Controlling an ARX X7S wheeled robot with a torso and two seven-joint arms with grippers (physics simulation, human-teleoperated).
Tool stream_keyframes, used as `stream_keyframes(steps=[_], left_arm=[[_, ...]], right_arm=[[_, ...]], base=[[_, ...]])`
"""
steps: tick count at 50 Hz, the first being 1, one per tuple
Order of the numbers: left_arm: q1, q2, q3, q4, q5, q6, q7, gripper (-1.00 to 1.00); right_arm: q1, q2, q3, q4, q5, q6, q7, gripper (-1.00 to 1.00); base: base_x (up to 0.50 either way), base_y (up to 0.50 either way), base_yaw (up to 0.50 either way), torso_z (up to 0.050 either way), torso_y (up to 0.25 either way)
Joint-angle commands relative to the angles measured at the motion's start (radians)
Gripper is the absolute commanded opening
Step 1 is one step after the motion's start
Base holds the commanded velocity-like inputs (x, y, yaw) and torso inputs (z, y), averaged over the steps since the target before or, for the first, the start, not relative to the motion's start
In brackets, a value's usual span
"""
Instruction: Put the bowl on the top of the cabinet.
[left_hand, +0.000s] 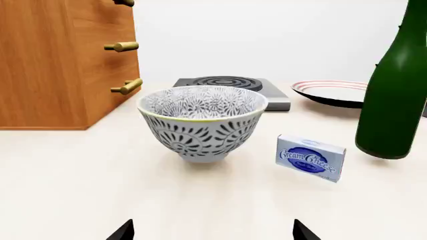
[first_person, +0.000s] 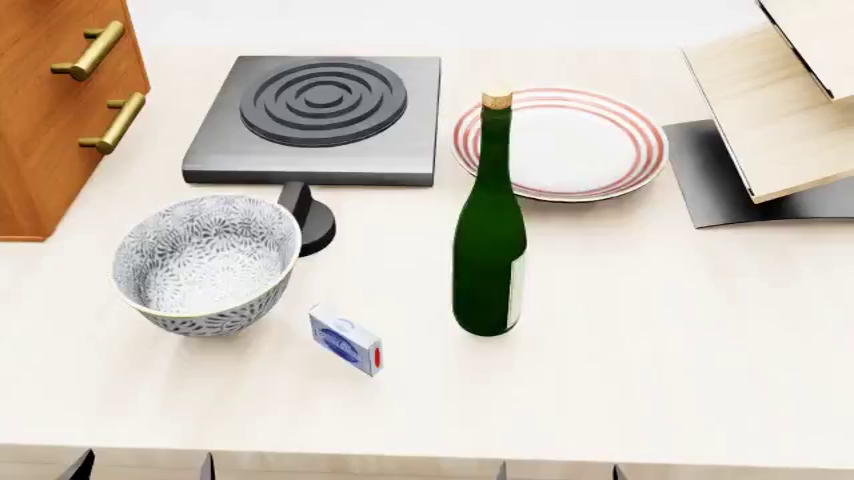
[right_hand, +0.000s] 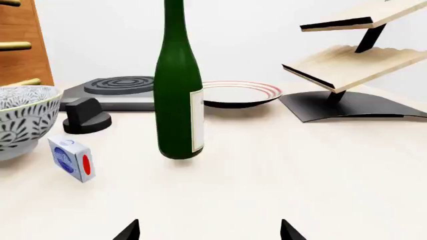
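The bowl, white with a dark blue-grey leaf pattern, stands upright on the pale table at the left; it also shows in the left wrist view and at the edge of the right wrist view. The orange-brown cabinet with brass handles stands at the far left; it shows in the left wrist view too. My left gripper is open and empty, low over the table, some way short of the bowl. My right gripper is open and empty, facing the green bottle. In the head view only fingertips show at the table's near edge.
A cream cheese box lies right of the bowl. A tall green bottle stands mid-table. A black hob with a knob, a red-rimmed plate and a pale wood rack stand behind.
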Motion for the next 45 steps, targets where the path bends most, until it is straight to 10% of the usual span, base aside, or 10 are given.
stream_keyframes(steps=[1, 28, 45], left_arm=[[-0.002, -0.022, 0.026, -0.004, -0.022, 0.002, -0.026, 1.0], [-0.101, -0.072, 0.111, 0.422, -0.023, -0.287, -0.135, 1.0], [-0.143, -0.092, 0.127, 0.462, -0.038, -0.339, -0.169, 1.0]], right_arm=[[0.005, 0.026, -0.032, 0.013, 0.026, -0.009, 0.032, 1.0], [0.118, 0.137, -0.048, -0.662, 0.019, 0.477, 0.086, 1.0], [0.141, 0.141, -0.029, -0.648, 0.056, 0.491, 0.104, 1.0]], base=[[0.0, 0.0, 0.0, 0.0, 0.0], [0.0, 0.0, 0.0, 0.0, 0.0], [0.0, 0.0, 0.0, 0.0, 0.0]])
